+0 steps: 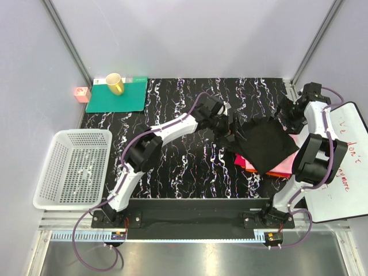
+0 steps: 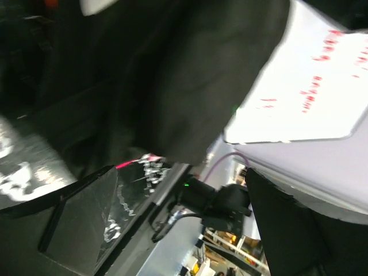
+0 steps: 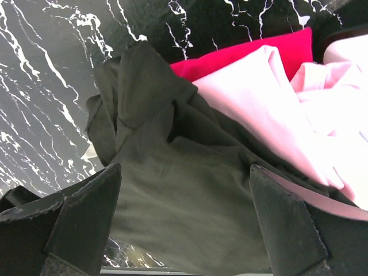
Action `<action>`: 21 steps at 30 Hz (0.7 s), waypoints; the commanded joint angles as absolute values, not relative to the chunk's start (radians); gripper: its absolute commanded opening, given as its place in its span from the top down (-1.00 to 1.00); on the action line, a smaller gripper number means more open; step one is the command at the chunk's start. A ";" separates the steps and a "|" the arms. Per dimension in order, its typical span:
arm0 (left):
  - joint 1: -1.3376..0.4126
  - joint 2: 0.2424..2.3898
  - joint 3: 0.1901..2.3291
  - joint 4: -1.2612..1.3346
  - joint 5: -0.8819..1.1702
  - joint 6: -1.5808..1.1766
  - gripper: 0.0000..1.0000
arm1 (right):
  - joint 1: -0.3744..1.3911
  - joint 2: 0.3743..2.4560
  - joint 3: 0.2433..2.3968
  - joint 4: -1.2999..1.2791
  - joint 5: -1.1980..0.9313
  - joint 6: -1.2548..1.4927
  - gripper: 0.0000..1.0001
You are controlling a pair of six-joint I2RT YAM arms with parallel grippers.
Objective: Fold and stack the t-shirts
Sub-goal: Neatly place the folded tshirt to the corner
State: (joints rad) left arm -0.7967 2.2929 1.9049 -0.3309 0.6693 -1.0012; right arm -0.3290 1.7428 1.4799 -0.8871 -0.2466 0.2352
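— The fingers?
— The right gripper [image 3: 185, 172] holds its fingers wide apart over the crumpled black cloth t-shirt [image 3: 144, 103], clamping nothing. The left gripper [image 2: 181, 172] is parted too, at that shirt's left edge. The shirt lies right of centre, atop the folded pink t-shirt [image 3: 270, 109] and red t-shirt [image 3: 241, 57].
— Any writing? Containers?
— Red handwriting on the white board [image 1: 345, 167], right; too small to read. A white perforated plastic basket [image 1: 75, 167] sits near left; a yellow cup [image 1: 114, 84] stands on the flat green mat [image 1: 123, 99], far left.
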 commanded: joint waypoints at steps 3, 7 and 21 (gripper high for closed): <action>-0.789 2.230 1.850 -0.463 0.503 -0.910 -0.98 | -0.327 1.759 1.565 -0.865 -0.230 0.204 -1.00; -0.792 2.272 1.855 -0.462 0.532 -0.925 -0.98 | -0.327 1.776 1.582 -0.854 -0.241 0.210 -1.00; -0.850 2.414 2.023 -0.410 0.583 -0.983 -0.87 | -0.327 1.805 1.557 -0.841 -0.256 0.210 -0.99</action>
State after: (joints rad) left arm -0.8310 2.3882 1.9511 -0.4583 0.5533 -0.9554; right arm -0.3290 1.8107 1.5562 -0.8749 -0.2481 0.2234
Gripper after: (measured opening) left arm 0.972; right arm 0.994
